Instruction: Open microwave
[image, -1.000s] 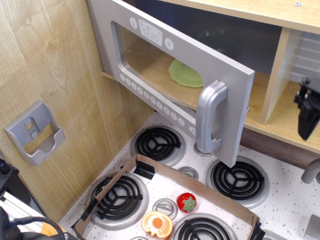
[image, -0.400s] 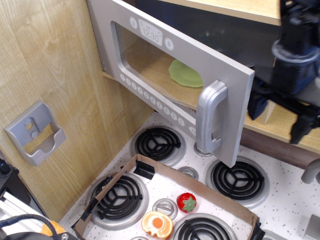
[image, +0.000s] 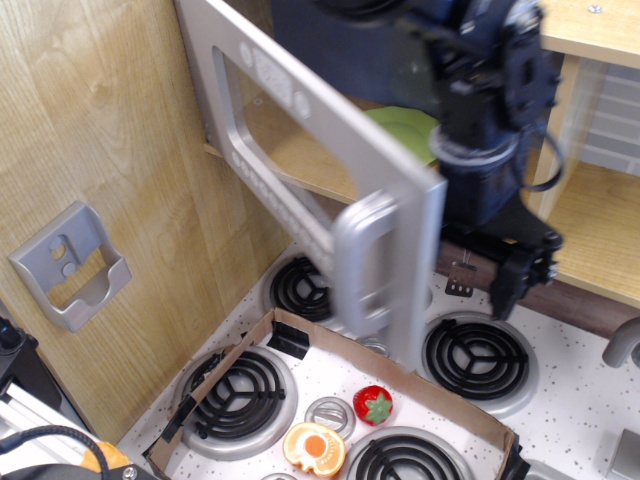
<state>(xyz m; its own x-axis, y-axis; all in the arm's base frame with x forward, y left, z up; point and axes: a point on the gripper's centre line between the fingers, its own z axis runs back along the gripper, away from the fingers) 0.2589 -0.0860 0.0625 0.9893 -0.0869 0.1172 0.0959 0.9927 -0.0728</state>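
Microwave (image: 300, 170) up left, door swung well out, blurred, handle (image: 365, 260) over the back-left burner (image: 300, 285). Black arm behind door's free edge; jaws (image: 500, 275) low, just right of door — gap unreadable, holding nothing visible. Green plate (image: 405, 125) inside.

Four burners (image: 475, 358) (one microwave (image: 310, 175)), one strawberry (image: 373, 404)

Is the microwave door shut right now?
No, the microwave door stands swung out from the cabinet, with the green plate visible in the opening behind it.
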